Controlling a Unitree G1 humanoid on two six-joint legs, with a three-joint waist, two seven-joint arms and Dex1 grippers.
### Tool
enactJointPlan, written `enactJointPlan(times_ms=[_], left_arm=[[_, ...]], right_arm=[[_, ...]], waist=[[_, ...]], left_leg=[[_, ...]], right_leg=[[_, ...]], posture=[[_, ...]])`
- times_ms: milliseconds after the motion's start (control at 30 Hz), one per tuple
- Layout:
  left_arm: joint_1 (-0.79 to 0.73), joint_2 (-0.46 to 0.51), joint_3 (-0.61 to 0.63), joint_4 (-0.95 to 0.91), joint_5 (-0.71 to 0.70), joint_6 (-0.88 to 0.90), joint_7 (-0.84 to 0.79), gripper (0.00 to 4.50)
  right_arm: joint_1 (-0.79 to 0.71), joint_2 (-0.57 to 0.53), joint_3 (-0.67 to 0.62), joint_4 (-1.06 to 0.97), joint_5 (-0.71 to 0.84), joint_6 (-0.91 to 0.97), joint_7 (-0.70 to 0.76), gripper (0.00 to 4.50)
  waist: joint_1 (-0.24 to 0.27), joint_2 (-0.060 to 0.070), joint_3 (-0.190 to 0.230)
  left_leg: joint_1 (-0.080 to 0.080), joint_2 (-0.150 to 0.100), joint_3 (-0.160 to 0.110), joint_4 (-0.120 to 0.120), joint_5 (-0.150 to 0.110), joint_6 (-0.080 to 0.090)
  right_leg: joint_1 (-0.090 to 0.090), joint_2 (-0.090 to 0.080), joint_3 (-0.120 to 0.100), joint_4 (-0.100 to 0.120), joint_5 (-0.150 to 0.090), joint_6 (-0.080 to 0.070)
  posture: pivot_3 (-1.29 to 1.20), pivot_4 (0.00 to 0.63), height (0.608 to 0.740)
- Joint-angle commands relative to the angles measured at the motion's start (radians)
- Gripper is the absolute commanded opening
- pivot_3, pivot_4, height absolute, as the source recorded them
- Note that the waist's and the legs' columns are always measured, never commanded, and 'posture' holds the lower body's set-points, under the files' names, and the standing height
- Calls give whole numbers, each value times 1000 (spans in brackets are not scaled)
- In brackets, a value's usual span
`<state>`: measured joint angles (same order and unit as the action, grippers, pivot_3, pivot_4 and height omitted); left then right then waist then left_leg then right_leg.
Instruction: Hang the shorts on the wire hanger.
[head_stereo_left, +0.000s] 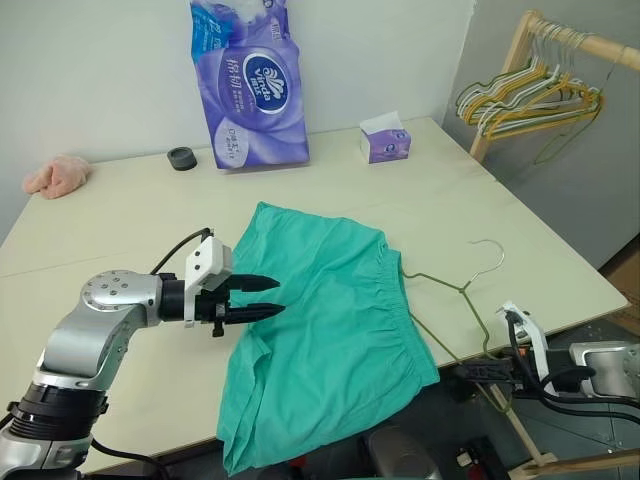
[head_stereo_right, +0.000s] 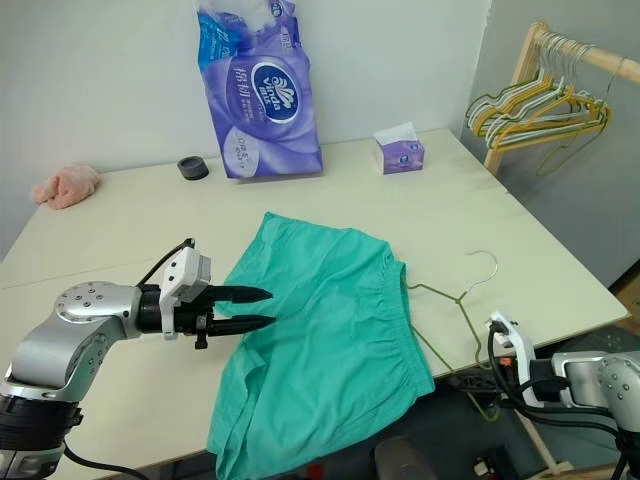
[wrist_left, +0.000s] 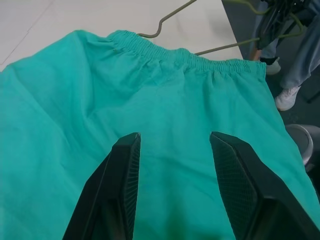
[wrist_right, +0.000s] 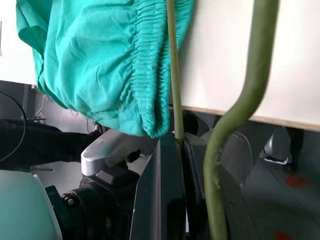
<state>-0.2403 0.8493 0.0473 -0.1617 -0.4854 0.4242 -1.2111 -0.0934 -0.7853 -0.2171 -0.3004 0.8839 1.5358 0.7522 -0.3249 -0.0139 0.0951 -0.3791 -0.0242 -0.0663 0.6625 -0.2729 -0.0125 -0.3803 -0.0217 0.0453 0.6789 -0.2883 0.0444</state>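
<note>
The teal-green shorts (head_stereo_left: 330, 330) lie flat on the table, waistband toward the right, with their legs drooping over the front edge. My left gripper (head_stereo_left: 278, 297) hovers open just over the shorts' left side, pointing right; both black fingers (wrist_left: 122, 180) frame the fabric without pinching it. The olive wire hanger (head_stereo_left: 440, 282) lies beside the waistband with its hook (head_stereo_left: 490, 250) on the tabletop and one arm reaching to the waistband. Its lower corner sticks out past the table's front edge, where my right gripper (head_stereo_left: 482, 372) is shut on the thin wire (wrist_right: 173, 90).
A purple toilet-paper pack (head_stereo_left: 250, 80), a tissue box (head_stereo_left: 385, 140), a black round lid (head_stereo_left: 181, 158) and a pink cloth lump (head_stereo_left: 55, 175) sit along the back. A wooden rack with bunched hangers (head_stereo_left: 530, 100) stands at the right. A person's leg and shoe (wrist_left: 292, 75) stand beyond the table.
</note>
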Motion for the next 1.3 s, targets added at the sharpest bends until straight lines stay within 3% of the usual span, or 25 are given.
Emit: enactJointPlan(times_ms=[33, 233, 367, 567, 700, 800, 967, 1000, 1133, 1300], left_arm=[[-8, 5, 36, -25, -6, -17, 14, 2314], [-10, -4, 45, -24, -5, -21, 39, 2314], [-2, -11, 67, -26, -6, -21, 75, 2314], [-3, -29, 90, -12, -7, -18, 131, 2314], [-52, -62, 103, 39, 0, -8, 195, 2314], [-110, -83, 116, 92, 8, -15, 241, 2848], [-179, -87, 121, 119, -3, -33, 241, 4354], [-195, -85, 120, 123, -5, -35, 235, 4490], [-278, -68, 82, 133, 7, -67, 163, 4490], [-349, -58, 16, 176, 61, -136, 69, 4490]], right_arm=[[-79, 49, 42, 54, -12, -8, -29, 0], [-207, 160, 70, 197, -68, -1, -118, 0], [-277, 236, 3, 271, -102, -22, -189, 0], [-315, 225, -31, 202, -58, -30, -162, 0], [-340, 213, 24, 118, -61, -79, -142, 0], [-362, 206, 97, 56, -83, -135, -130, 0], [-380, 146, 241, -28, -141, -243, -84, 0], [-384, 128, 273, -41, -162, -273, -72, 0], [-407, 31, 433, -100, -290, -447, 13, 0], [-411, -11, 516, -135, -373, -563, 65, 0]], waist=[[-1, 0, 0], [0, 0, 0], [6, 0, -1], [20, 1, -1], [21, 1, -2], [20, 1, -2], [16, 1, -2], [17, 1, -2], [16, 1, -2], [14, 1, -4]], left_leg=[[0, 0, 0, 0, 0, 0], [0, 0, 0, 0, 0, 0], [0, 0, -1, 0, 0, 0], [-1, 0, -1, 0, 0, 0], [-1, 0, -1, 1, 0, 0], [-1, 0, -1, 1, 0, 0], [-3, 0, -1, 1, 0, 0], [-3, 0, -1, 1, 0, 0], [-3, 0, -1, 2, 0, 0], [-3, 0, -1, 2, 0, 0]], right_leg=[[0, 0, 0, 0, 0, 0], [-1, -1, 0, 1, 1, -1], [-1, -1, 0, 1, 3, -5], [-2, -1, 0, 2, 3, -5], [-2, -1, 0, 2, 3, -5], [-2, -1, -1, 2, 4, -4], [-4, -1, -1, 2, 4, -5], [-4, -2, -1, 2, 4, -5], [-4, -2, -1, 2, 4, -4], [-4, -2, -1, 2, 4, -4]], posture=[[-377, 56, 740], [-360, 48, 740], [-350, 46, 740], [-343, 43, 740], [-354, 34, 740], [-357, 30, 740], [-358, 27, 740], [-359, 24, 740], [-362, 19, 740], [-369, 16, 740]])
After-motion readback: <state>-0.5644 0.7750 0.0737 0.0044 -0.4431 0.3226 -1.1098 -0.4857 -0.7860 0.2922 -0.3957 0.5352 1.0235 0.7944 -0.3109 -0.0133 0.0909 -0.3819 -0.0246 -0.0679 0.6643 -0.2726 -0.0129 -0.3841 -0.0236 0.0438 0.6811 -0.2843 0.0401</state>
